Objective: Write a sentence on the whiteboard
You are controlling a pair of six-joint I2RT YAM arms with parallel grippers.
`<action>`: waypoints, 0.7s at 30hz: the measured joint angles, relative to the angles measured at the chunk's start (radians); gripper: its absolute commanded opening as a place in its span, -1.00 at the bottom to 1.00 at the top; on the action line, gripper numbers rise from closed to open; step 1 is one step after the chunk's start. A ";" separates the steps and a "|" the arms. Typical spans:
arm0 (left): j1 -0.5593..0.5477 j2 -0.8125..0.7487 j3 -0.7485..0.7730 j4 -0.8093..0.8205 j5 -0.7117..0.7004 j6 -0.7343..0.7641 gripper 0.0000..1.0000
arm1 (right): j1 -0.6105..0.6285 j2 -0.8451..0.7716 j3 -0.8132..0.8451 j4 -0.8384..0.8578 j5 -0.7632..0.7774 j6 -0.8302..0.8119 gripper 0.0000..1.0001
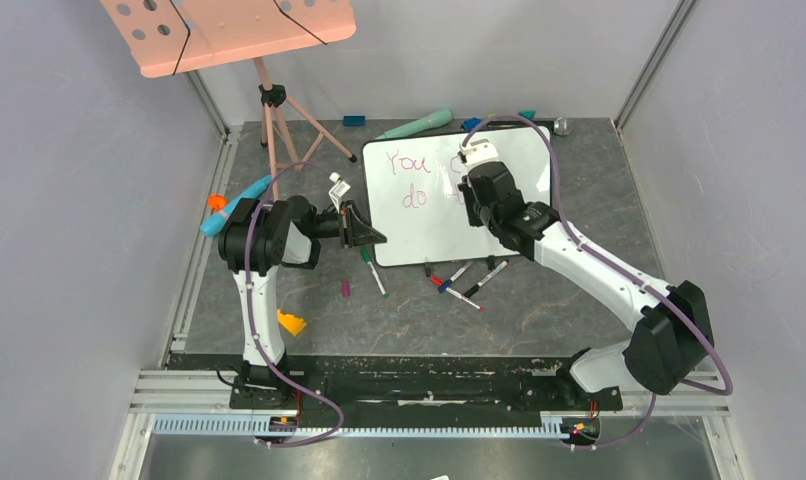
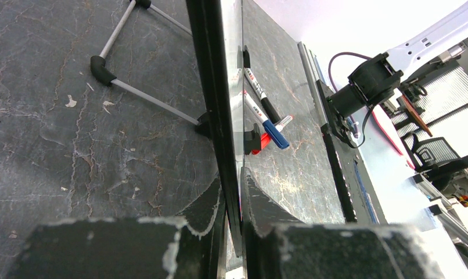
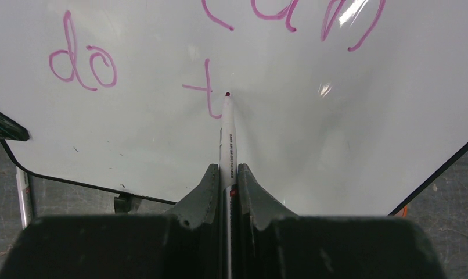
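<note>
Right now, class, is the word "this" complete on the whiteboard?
No, only a "t" follows "do" on the whiteboard, marker tip beside it.

The whiteboard (image 1: 434, 225) at the table's far edge is glossy and smooth, showing bright glare and soft reflections. Its thin dark frame looks like plastic. The table (image 1: 539, 310) is a dark grey sheet with a stone pattern, matt, marked by pale veins and scuffs. The marker (image 3: 227, 136) has a smooth white plastic barrel with a slight sheen. The left gripper has 2 fingers (image 3: 204, 195) of matt black plastic, rough and whitish along their edges. The arms (image 1: 599, 270) have glossy white plastic shells and matt black joints. The rail (image 1: 179, 388) along the near edge is ribbed bare metal. The pink board (image 1: 229, 30) near the far-left corner is matt. It sits on a tripod (image 1: 263, 75) of thin tubes that look like coppery metal.
</note>
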 measured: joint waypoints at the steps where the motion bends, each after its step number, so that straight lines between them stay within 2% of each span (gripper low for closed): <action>1: 0.000 0.000 0.000 0.000 0.000 0.000 -0.96 | 0.000 0.000 0.010 -0.001 0.000 0.000 -1.00; 21: 0.000 0.000 0.000 0.000 -0.001 0.000 -0.96 | -0.021 0.058 0.082 -0.007 0.002 0.000 -1.00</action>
